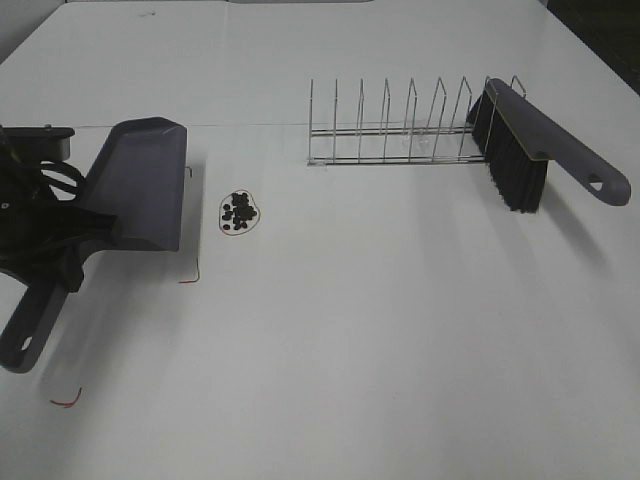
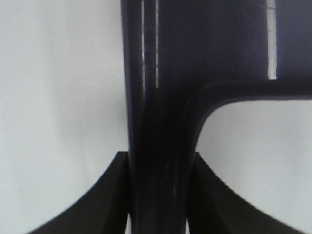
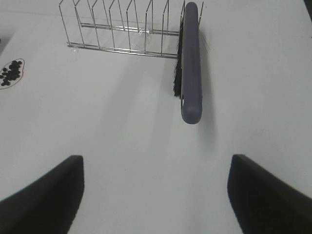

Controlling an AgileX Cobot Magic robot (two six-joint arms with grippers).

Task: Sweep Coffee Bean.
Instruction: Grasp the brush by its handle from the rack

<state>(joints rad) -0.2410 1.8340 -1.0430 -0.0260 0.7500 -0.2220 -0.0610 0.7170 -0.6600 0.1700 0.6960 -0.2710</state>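
The coffee beans [image 1: 240,211] lie in a small tight cluster on the white table, just right of the grey-purple dustpan [image 1: 145,185]; they also show in the right wrist view [image 3: 10,73]. My left gripper [image 1: 68,258] is shut on the dustpan's handle [image 2: 156,122], with a black finger [image 2: 105,195] pressed on each side. The brush [image 1: 525,150], grey-purple with black bristles, leans on the right end of the wire rack [image 1: 400,125]. My right gripper [image 3: 156,195] is open and empty above bare table, short of the brush's handle end [image 3: 191,107]. It is out of the high view.
The wire rack [image 3: 117,24] stands at the back, right of centre. Thin red wire marks [image 1: 190,270] lie on the table around the dustpan, one more near the front left [image 1: 65,400]. The white table [image 1: 380,330] fills the view.
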